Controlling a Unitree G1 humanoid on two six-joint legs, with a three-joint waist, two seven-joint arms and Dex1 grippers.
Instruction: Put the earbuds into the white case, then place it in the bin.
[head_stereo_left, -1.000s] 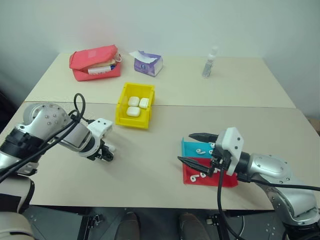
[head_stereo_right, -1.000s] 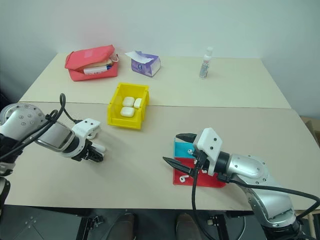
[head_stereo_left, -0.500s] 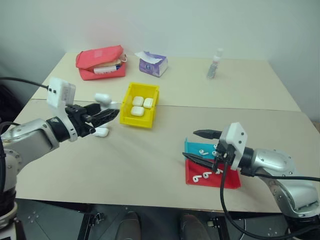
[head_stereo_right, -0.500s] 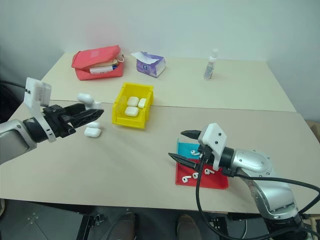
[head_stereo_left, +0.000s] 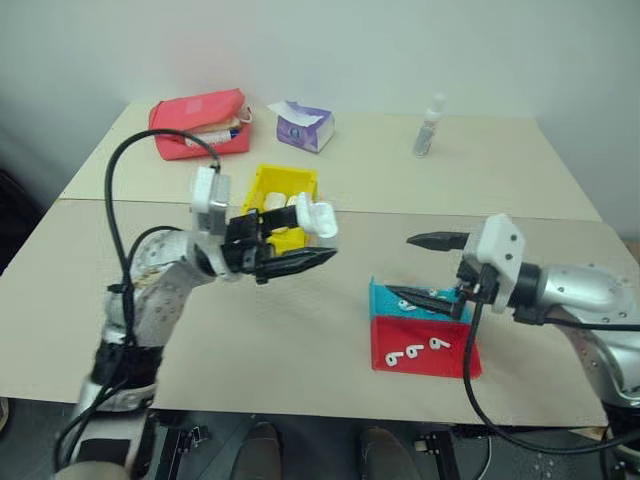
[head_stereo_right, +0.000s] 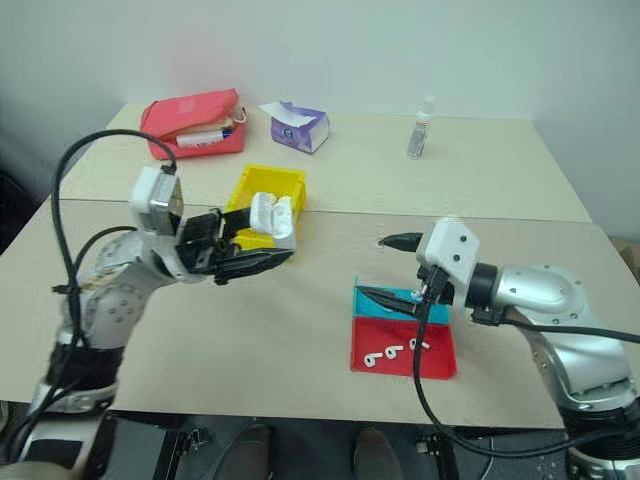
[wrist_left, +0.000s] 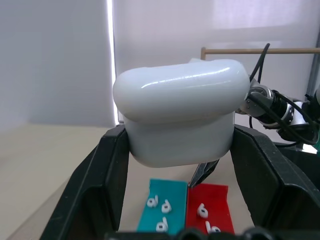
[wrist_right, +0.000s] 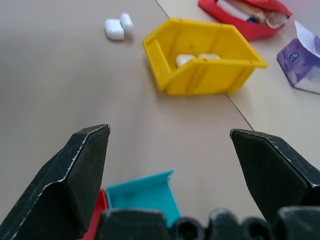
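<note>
My left gripper (head_stereo_left: 318, 236) is shut on a white case (head_stereo_left: 314, 217), holding it in the air just in front of the yellow bin (head_stereo_left: 285, 173); the left wrist view shows the case (wrist_left: 180, 117) wedged between both fingers. Three more cases lie in the bin (wrist_right: 165, 70). Another case (wrist_right: 117, 27) lies open on the table to the left of the bin. My right gripper (head_stereo_left: 400, 266) hangs open over the turquoise tray (head_stereo_left: 385, 298), empty. Earbuds (head_stereo_left: 410, 352) lie in the red tray (head_stereo_left: 455, 362), and others (wrist_left: 159, 205) in the turquoise tray.
A red pouch (head_stereo_left: 198, 122), a purple tissue pack (head_stereo_left: 303, 124) and a small clear bottle (head_stereo_left: 430, 128) stand along the back of the table. The two shallow trays sit near the front edge on the right. Bare tabletop (head_stereo_left: 320, 320) lies between the arms.
My left arm has swung to the right with the white case, from left of the bin to in front of it. My right gripper has risen a little, still open.
</note>
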